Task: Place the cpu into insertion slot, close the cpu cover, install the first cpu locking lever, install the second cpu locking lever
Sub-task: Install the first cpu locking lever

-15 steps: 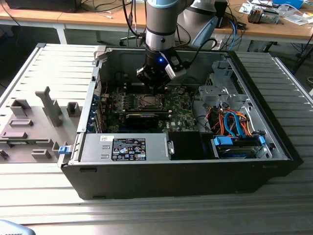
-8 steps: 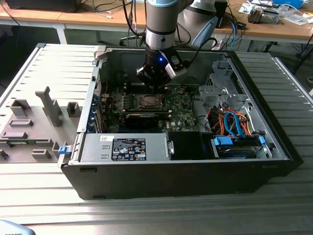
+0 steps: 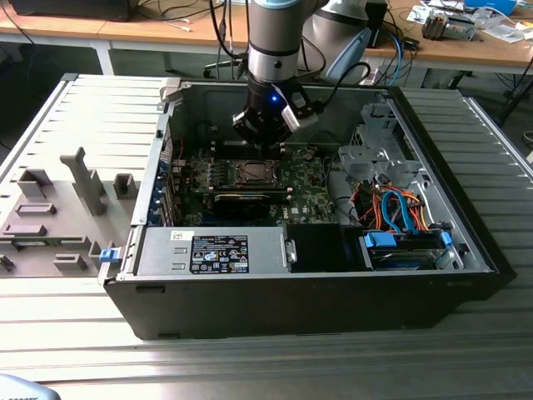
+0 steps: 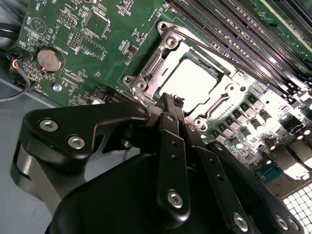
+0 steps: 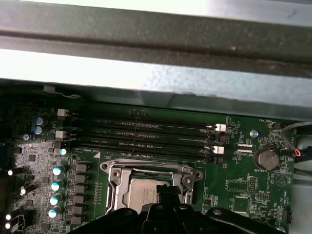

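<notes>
The cpu (image 4: 195, 80) (image 5: 139, 195) lies flat in the insertion slot (image 3: 252, 173) on the green motherboard, its silver top showing. The cpu cover (image 4: 146, 73) (image 5: 114, 183) is down around it as a silver frame. A thin metal lever (image 4: 229, 53) runs along the socket side nearest the memory slots. My gripper (image 4: 170, 102) (image 5: 165, 192) (image 3: 265, 142) hangs just above one edge of the socket, its black fingers pressed together with nothing between them.
Long black memory slots (image 5: 146, 134) lie beside the socket, and a coin battery (image 4: 50, 59) sits further off. The case wall (image 5: 146, 73) rises close behind. A power supply (image 3: 212, 250) and a drive cage with cables (image 3: 400, 217) crowd the case front. Grey fixtures (image 3: 58, 208) stand outside.
</notes>
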### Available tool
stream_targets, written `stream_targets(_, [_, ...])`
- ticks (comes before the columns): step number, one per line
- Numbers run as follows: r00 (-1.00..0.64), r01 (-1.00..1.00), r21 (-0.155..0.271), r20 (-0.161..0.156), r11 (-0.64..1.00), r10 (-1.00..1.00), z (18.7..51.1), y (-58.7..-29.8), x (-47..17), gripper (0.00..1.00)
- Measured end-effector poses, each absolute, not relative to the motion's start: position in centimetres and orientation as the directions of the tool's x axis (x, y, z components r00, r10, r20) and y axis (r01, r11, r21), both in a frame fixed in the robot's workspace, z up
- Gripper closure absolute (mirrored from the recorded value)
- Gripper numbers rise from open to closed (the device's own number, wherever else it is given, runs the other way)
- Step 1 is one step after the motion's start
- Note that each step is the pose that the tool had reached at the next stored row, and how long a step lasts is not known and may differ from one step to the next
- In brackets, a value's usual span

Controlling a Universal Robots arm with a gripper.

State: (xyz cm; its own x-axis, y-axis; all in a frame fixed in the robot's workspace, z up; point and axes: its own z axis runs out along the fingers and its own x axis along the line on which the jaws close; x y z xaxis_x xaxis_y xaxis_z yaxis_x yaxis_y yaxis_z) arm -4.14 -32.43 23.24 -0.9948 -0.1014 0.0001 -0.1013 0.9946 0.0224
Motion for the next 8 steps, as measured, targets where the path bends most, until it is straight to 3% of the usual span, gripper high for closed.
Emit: stream_targets(8, [-0.995,-0.101,0.022,0.000,0.995,-0.101,23.43,-32.43,-4.14,0.89])
